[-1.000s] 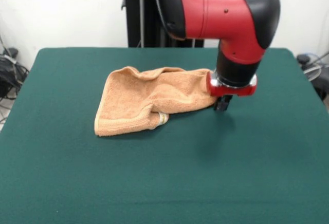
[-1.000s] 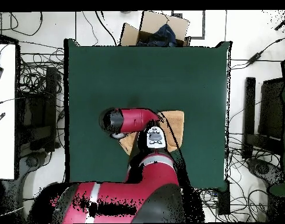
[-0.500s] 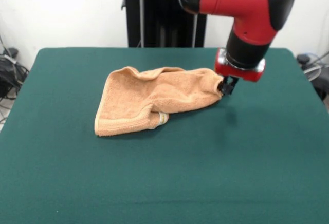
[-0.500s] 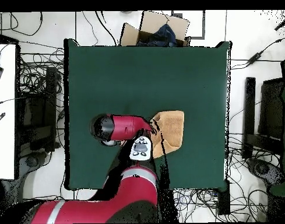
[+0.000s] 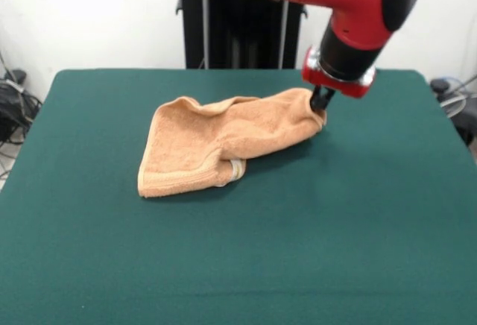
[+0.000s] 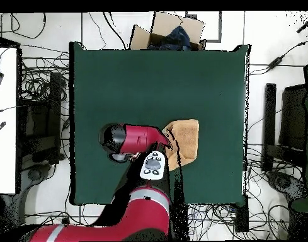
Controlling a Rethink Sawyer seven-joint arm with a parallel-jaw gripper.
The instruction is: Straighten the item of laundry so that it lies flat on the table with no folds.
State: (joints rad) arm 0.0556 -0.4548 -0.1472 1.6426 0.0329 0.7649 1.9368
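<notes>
Laundry item [image 5: 216, 142], a peach towel, lies crumpled with folds on the green counter [image 5: 238, 250], toward its middle. Its right corner is lifted, pinched in the closed jaws of the gripper [image 5: 321, 101]. White walls and a black pedestal stand behind; cables cover the floor [image 6: 36, 69] around.

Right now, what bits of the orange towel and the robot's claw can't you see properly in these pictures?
- Claw, front view: small and dark, though seen to be shut at the towel corner.
- Claw, overhead view: hidden under the red arm.
- Towel, overhead view: its arm-side part is covered by the arm; only one end shows.
- Towel's underside and inner folds, front view: tucked beneath the top layer.
- Table, overhead view: part hidden by the arm.
</notes>
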